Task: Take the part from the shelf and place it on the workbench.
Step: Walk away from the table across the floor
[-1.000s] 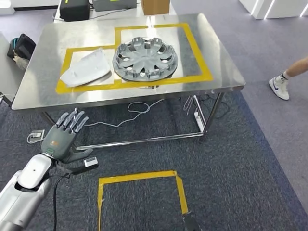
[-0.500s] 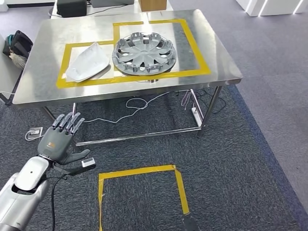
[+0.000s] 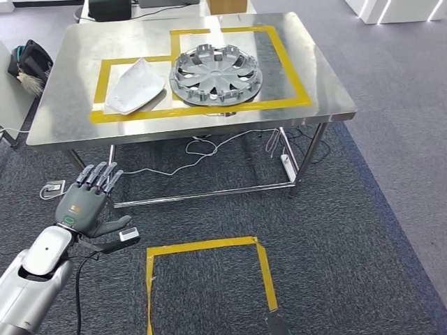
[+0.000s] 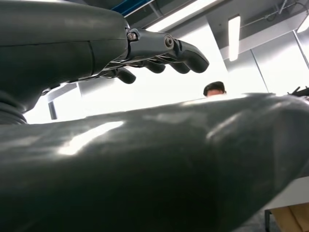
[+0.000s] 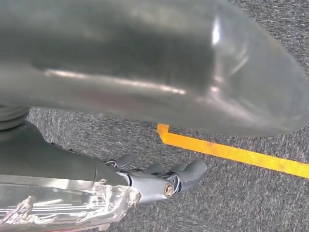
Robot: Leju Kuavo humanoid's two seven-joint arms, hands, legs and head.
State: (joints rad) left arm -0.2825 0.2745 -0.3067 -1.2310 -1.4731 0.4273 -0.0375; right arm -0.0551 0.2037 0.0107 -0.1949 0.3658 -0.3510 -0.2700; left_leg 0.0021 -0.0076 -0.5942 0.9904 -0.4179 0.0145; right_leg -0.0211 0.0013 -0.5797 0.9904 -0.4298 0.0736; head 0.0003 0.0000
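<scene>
A steel table (image 3: 63, 105) marked with yellow tape (image 3: 295, 77) stands on dark grey carpet (image 3: 342, 230). A taped square (image 3: 263, 269) marks the carpet; cables (image 3: 202, 150) trail beneath the table.

In the head view the frame's top edge cut off the black case (image 3: 110, 8) and cardboard box (image 3: 225, 5) behind the workbench (image 3: 63, 105), and the dark bag (image 3: 28, 63) was wholly in view at the left. At bottom left we lost the left arm (image 3: 31, 279) past the corner. In the right wrist view a blurred grey cover (image 5: 146, 63) filled the upper frame, hiding most of the right hand (image 5: 160, 179).
</scene>
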